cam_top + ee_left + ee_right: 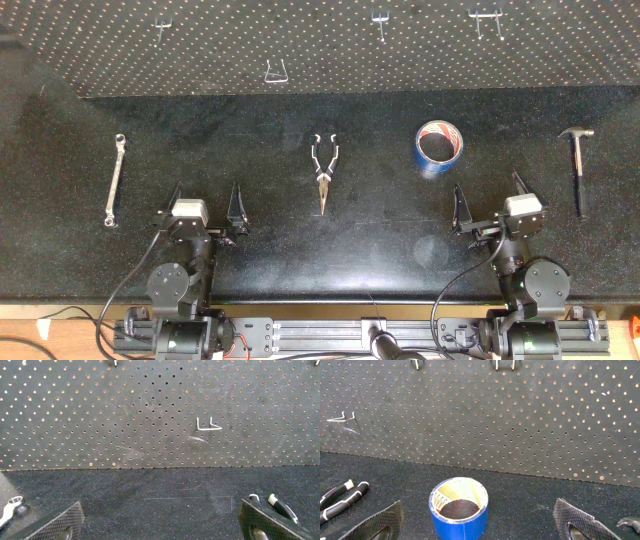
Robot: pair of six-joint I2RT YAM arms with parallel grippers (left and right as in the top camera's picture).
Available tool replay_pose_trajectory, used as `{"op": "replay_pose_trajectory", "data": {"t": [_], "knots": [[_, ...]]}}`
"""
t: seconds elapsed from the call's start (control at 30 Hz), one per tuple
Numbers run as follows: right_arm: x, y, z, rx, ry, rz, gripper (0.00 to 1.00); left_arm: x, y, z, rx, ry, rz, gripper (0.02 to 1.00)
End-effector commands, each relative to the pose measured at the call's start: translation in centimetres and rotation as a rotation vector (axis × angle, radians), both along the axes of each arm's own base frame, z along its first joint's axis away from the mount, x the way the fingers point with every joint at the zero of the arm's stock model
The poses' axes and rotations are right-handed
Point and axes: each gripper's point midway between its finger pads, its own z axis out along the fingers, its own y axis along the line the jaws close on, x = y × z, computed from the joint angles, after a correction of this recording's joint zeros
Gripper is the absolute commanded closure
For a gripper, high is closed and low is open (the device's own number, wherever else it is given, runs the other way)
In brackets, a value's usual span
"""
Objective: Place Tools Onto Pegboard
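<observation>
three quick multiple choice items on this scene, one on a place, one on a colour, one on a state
1. Where in the top view does the wrench lie?
A. far left
B. centre
C. far right

2. What colour is the tape?
A. red
B. yellow
C. blue

3. The left tool is:
A. shut on the wrench
B. open, holding nothing
C. shut, empty

Answers:
1. A, the wrench lies left of the left arm.
2. C, the roll's outer wall is blue.
3. B, its jaws stand wide apart with nothing between them.
</observation>
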Motion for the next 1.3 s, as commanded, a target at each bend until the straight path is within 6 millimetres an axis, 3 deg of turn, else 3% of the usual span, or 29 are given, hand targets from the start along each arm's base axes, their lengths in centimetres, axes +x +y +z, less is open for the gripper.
{"op": "replay_pose_trajectory", "data": {"t": [0.03,0.33,0.37,0.47,0.5,0.57,0.63,0.67,0.77,0.87,1.03,1.3], "knots": [[0.0,-0.2,0.0,0.01,0.0,-0.015,0.025,0.0,0.2,-0.1,0.01,0.001,0.012,0.023],[0.0,-0.2,0.0,0.011,0.0,-0.014,0.025,-0.2,-0.4,0.0,0.064,0.044,-0.034,0.025],[0.0,-0.2,0.0,0.01,0.0,-0.015,0.025,-0.3,0.6,0.0,0.06,0.126,0.005,0.025],[0.0,-0.2,0.0,0.01,0.0,-0.015,0.025,-1.1,6.2,-1.3,0.125,0.484,0.175,0.025],[0.0,-0.2,0.0,0.011,0.0,-0.014,0.025,-2.2,8.9,-1.8,0.158,0.654,0.231,0.025],[0.0,-0.2,0.0,0.011,0.0,-0.014,0.025,-4.2,12.0,-2.5,0.209,0.899,0.247,0.025],[0.0,-0.2,0.0,0.01,0.0,-0.015,0.025,-5.9,17.2,-3.0,0.176,1.152,0.35,0.025],[0.0,-0.2,0.0,0.01,0.0,-0.015,0.023,-5.9,17.8,-3.5,0.189,1.207,0.31,0.025],[0.0,-0.2,0.0,0.01,0.0,-0.015,0.025,-4.4,19.6,-6.5,0.168,1.346,0.196,0.025],[0.0,-0.2,0.0,0.01,0.0,-0.015,0.025,-1.2,20.9,-9.7,0.072,1.375,0.105,0.025],[0.0,-0.2,0.0,0.01,0.0,-0.015,0.025,2.5,24.0,-11.9,0.071,1.373,0.072,0.023],[0.0,-0.2,0.0,0.011,0.0,-0.014,0.025,3.2,23.8,-14.8,0.017,1.411,0.018,0.025]]}}
